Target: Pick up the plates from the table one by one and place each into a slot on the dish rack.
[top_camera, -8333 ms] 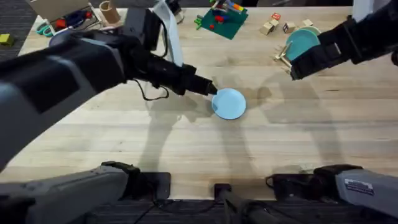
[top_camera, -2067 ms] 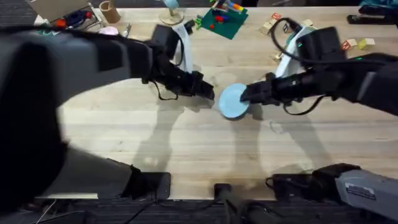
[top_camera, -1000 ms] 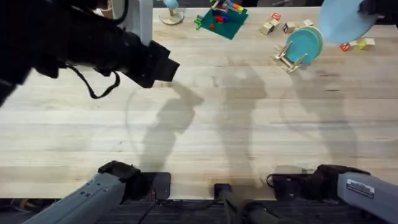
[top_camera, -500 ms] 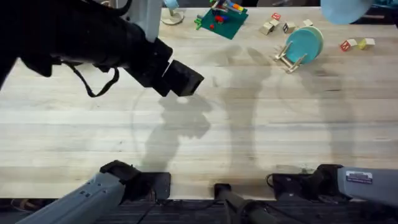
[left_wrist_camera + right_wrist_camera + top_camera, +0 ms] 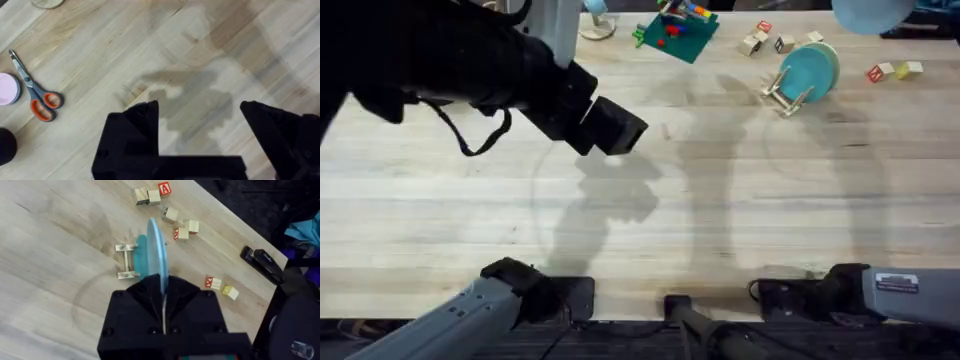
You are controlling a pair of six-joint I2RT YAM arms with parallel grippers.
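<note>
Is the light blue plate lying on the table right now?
No, the pale blue plate is held on edge in the right gripper, up above the dish rack and its teal plate.

Desk middle open, far edge crowded
Rack (image 5: 782,92) with teal plate (image 5: 808,70), blocks (image 5: 757,42) and toy (image 5: 676,28) line the far edge.

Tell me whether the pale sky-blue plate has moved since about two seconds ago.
Yes. The round pale sky-blue plate has left the middle of the light wooden table; it is now held by the right gripper, raised beyond the small wooden dish rack holding the teal plate.
</note>
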